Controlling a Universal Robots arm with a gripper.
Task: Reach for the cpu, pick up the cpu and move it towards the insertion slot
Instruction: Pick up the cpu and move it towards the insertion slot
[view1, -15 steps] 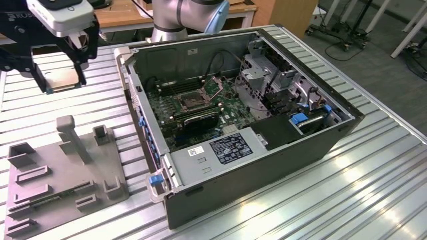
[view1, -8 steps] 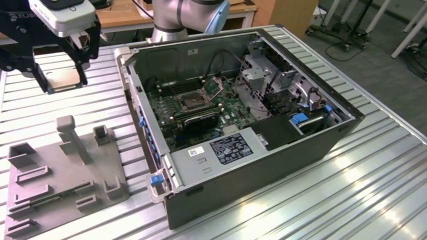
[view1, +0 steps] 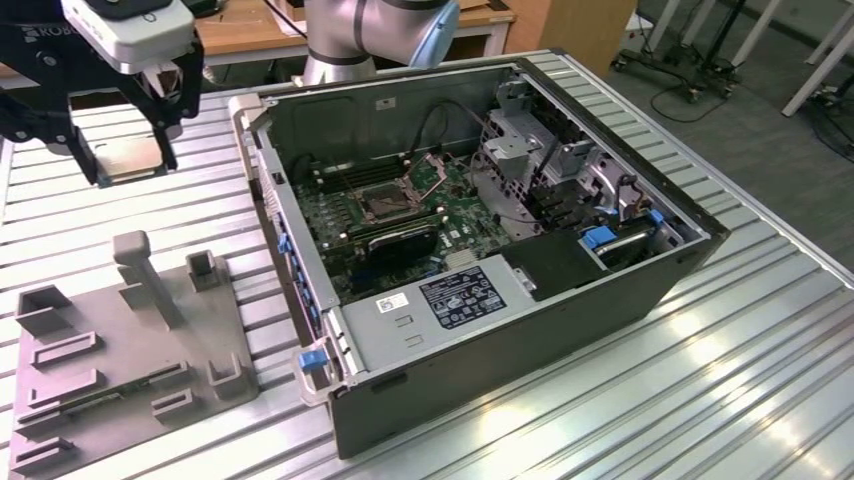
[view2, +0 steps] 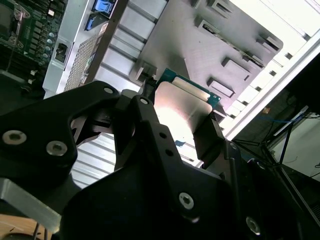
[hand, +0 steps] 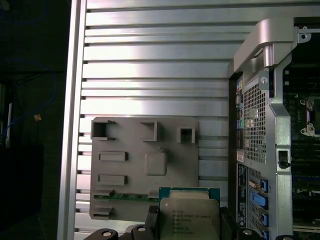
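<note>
Pincer (view1: 134, 172) is clamped on the cpu (view2: 182, 107). In both wrist views the black fingers (view2: 207, 135) sit tight against two opposite edges of the chip, with its silvery face (hand: 190, 215) showing between them. In the exterior view the pincer hangs over the tabletop (view1: 747, 380) near its far corner on the exterior view's left. It looks raised clear of the slats and of the grey fixture plate (view1: 120, 400), which lies by the near corner on that same side. In the first wrist view the chip looks big against the fixture plate (hand: 145, 160) behind it, so I judge it lifted, not resting on anything. The open computer case (view1: 641, 270) sits mid-tabletop, lid off, board exposed. The insertion slot (view1: 384, 203) is inside it on the board, a dark square in a silvery frame, with nothing seated in it as far as I can tell. The chip is well apart from the slot and outside the case, beyond the case wall on the exterior view's left. Progress, as a judgement: reach done, pick done, cpu in hand and off the plate. The carry toward the slot is not far along, since the pincer is not yet over the case opening.
</note>
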